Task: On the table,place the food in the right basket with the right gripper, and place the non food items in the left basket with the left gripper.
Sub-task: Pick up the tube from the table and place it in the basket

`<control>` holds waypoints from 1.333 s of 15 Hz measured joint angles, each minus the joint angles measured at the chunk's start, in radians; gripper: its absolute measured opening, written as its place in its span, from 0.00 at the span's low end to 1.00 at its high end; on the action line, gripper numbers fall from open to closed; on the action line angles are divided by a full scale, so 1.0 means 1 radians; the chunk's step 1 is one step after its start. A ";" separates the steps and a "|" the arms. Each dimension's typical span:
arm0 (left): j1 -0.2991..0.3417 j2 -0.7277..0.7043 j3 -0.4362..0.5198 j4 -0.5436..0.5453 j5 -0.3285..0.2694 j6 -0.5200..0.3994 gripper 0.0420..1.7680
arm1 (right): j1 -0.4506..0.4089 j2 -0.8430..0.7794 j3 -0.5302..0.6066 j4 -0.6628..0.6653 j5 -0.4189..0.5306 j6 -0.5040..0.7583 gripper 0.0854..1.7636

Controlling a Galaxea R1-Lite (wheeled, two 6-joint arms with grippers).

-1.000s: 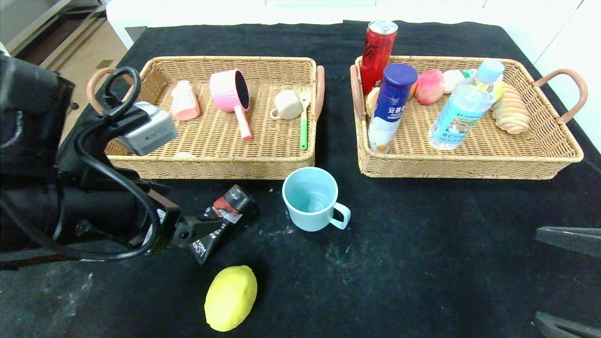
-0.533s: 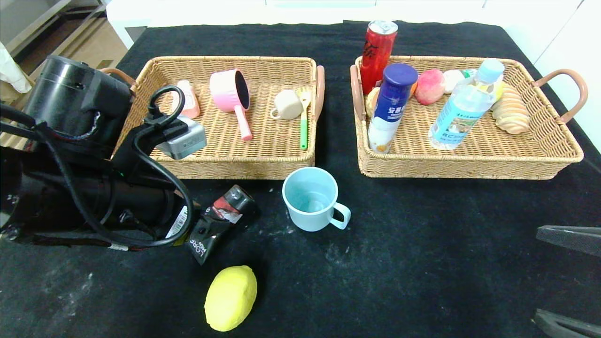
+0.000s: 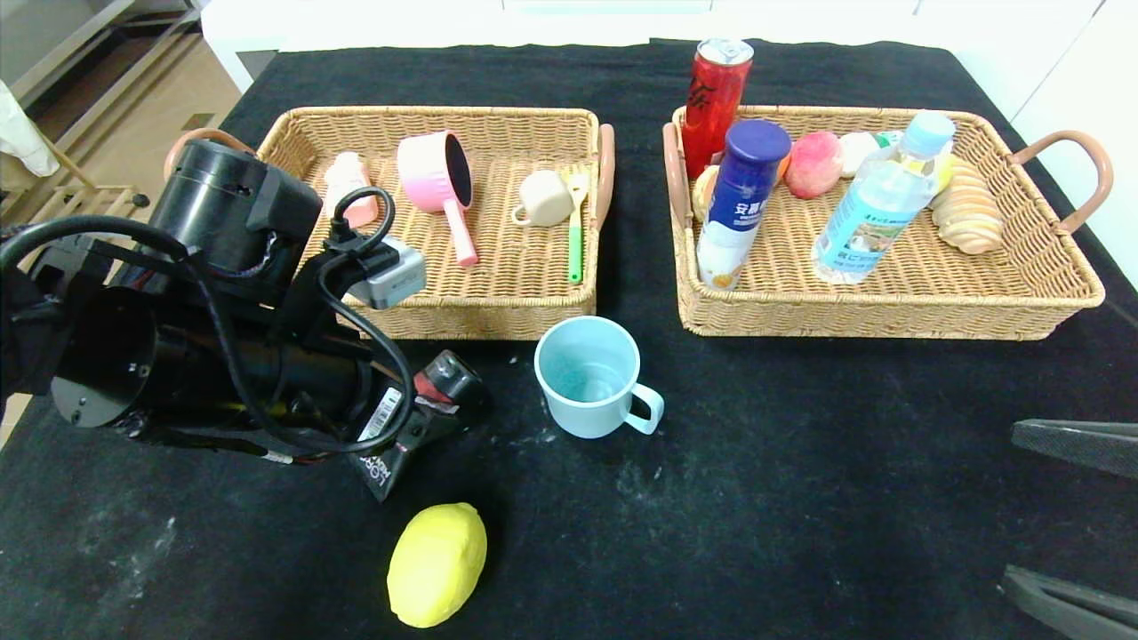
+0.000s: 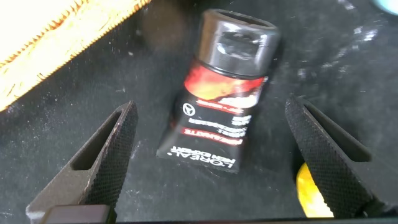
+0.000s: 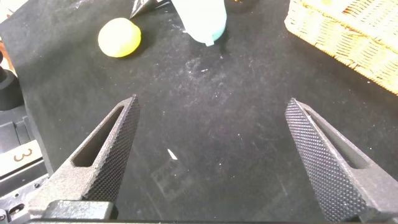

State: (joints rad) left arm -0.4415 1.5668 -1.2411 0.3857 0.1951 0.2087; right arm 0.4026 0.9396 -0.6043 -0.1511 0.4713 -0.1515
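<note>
Hovering with jaws spread wide, the left gripper (image 4: 208,162) straddles the black squeeze tube (image 4: 221,102) lying near the woven left basket's (image 3: 498,311) front edge. The right gripper (image 5: 214,158) idles open above the black tabletop's (image 3: 800,498) near right corner.

Even bright overhead light washing scene; white surround beyond black tablecloth (image 3: 800,498) blowing out at far edge. Shadows staying soft, short. Glare glinting on red can (image 3: 717,93) top. Left wrist view blurring on black tube (image 4: 219,99); right wrist view staying sharp, slight edge distortion showing.
</note>
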 joint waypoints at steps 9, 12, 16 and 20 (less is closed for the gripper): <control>0.007 0.051 -0.003 -0.054 0.000 -0.003 0.97 | -0.003 0.003 0.000 -0.002 0.000 -0.001 0.97; 0.005 0.060 -0.003 -0.055 0.000 -0.006 0.97 | -0.007 0.003 0.000 -0.002 -0.001 -0.001 0.97; 0.004 0.069 -0.004 -0.055 0.000 -0.008 0.97 | -0.009 0.003 0.000 -0.003 0.000 -0.001 0.97; 0.000 0.079 -0.003 -0.056 -0.003 -0.011 0.97 | -0.014 0.004 0.000 -0.003 0.000 -0.002 0.97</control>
State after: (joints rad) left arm -0.4411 1.6457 -1.2440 0.3294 0.1923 0.1972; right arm 0.3887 0.9438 -0.6043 -0.1538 0.4709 -0.1534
